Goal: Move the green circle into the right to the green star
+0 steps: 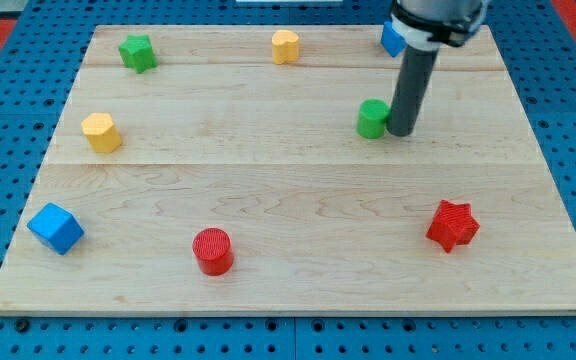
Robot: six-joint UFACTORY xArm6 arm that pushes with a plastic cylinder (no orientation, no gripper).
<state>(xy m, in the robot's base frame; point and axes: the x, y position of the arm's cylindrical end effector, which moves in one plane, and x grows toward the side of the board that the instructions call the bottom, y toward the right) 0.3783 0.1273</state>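
- My tool is a plain dark rod with nothing that opens or shuts, so it has hold of nothing; my tip rests on the counter just at the view's right of the green circle, touching it or all but touching
- The green circle lies right of the counter's middle, in its upper half; the green star sits well apart from it, near the top left corner
- My tip is on the side I want, I judge: a push toward the view's left and a little toward the top sends the circle at the star
- To do it well I would keep the rod's line through the circle's middle, since a round block slips off sideways if struck off centre; small corrections beat one long shove
- The yellow block at the top edge lies close to the path's upper side, so I would hold the course below it and climb only late
- I would stop with the circle just beside the star on its right, not driven into it
- The yellow block at the left, both red blocks and the blue cube are off the path; another blue block is half hidden behind my rod
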